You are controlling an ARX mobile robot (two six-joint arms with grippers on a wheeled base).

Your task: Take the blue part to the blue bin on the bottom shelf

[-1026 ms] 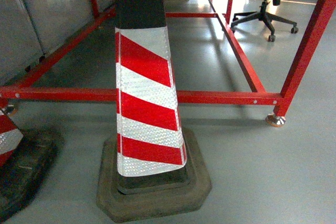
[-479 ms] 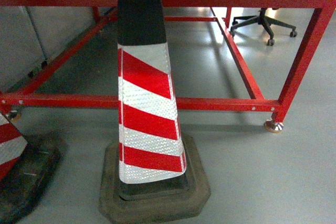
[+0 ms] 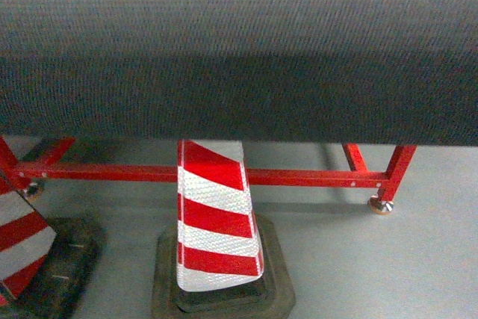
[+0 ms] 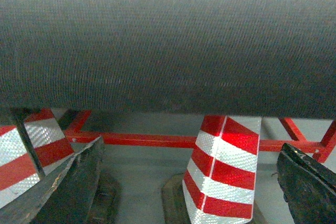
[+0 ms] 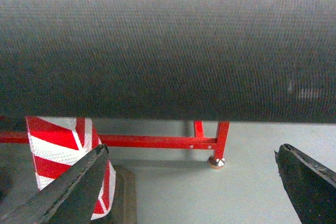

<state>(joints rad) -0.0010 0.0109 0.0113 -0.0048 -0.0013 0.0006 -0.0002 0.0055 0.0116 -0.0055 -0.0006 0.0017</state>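
Both pairs of jaws gape wide, holding nothing. Beyond the left gripper stand two striped cones; beyond the right gripper, a red frame. Above both, a dark mat edge. A sliver of the blue part shows beyond it, but neither blue bin nor bottom shelf is visible; judging by this, everything remains undone.

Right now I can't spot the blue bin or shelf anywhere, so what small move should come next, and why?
Probably raise the view above the dark mat-covered tabletop edge. It fills the upper part of all three views; below show only striped cones, the red frame and floor. Both pairs of jaws hang wide open and empty.
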